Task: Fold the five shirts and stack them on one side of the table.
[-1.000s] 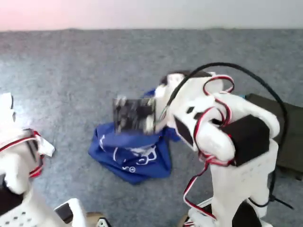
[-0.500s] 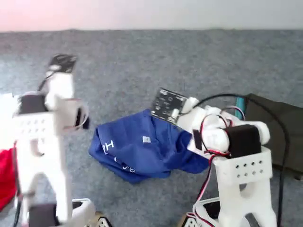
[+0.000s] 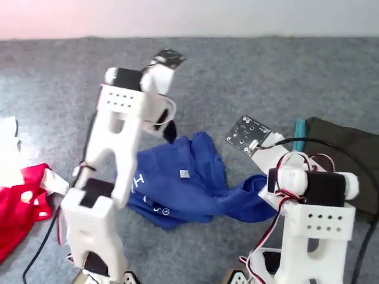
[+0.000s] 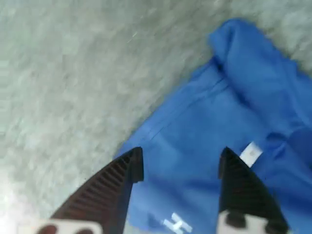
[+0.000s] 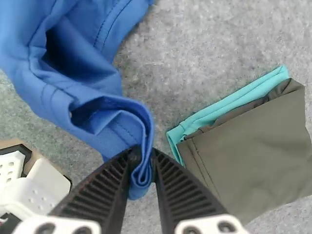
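A crumpled blue shirt [image 3: 177,183] lies mid-table on the grey carpet. My left gripper [image 4: 181,158] hangs open just above the shirt's far left edge [image 4: 234,112], with nothing between its fingers; in the high view it [image 3: 167,127] sits at the top end of the tall left arm. My right gripper [image 5: 144,156] is shut on a folded sleeve edge of the blue shirt [image 5: 63,73], stretched out toward the right arm [image 3: 260,177]. An olive shirt [image 3: 343,154] lies folded on a teal one [image 3: 300,133] at the right side.
A red shirt [image 3: 21,207] and a white shirt [image 3: 7,148] lie loose at the left edge. The folded olive [image 5: 253,146] and teal [image 5: 229,107] shirts lie close beside my right gripper. Bare grey carpet [image 3: 266,71] stretches across the back.
The left arm has swung in from the left edge and now stands over the blue shirt. The right arm drew back toward the right, pulling a sleeve of the shirt out with it.
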`<state>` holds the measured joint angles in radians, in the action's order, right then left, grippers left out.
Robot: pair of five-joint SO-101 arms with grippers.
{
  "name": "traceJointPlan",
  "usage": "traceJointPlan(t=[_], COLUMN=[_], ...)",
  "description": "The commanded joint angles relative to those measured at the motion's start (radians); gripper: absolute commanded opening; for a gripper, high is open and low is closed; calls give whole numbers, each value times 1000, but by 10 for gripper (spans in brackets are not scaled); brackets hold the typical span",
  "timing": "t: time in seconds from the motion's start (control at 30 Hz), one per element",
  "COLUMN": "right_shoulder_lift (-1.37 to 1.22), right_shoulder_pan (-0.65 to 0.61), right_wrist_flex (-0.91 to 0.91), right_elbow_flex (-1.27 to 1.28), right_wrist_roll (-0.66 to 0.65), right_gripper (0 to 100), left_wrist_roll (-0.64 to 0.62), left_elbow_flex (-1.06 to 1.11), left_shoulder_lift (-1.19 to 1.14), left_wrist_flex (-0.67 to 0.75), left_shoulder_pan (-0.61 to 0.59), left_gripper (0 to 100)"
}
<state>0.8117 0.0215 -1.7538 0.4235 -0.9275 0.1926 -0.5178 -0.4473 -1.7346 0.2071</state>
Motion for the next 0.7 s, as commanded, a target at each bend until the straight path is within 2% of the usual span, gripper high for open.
traceJointPlan(t=[0.0, 0.23, 0.5, 0.67], right_shoulder_lift=[21, 59, 94, 94], right_shoulder_pan=[12, 10, 10, 10], right_wrist_flex=[-38, -38, -25, -25], right_elbow_flex=[12, 83, 107, 107], right_wrist_roll=[12, 12, 12, 12], right_gripper=[10, 10, 9, 9], left_wrist_roll=[6, -29, -29, -28], left_elbow_flex=[-116, -219, -257, -265], left_shoulder_lift=[-64, -218, -364, -417], left_wrist_flex=[-18, -18, -18, -17], left_shoulder_pan=[64, 110, 104, 112], left_gripper=[253, 252, 248, 188])
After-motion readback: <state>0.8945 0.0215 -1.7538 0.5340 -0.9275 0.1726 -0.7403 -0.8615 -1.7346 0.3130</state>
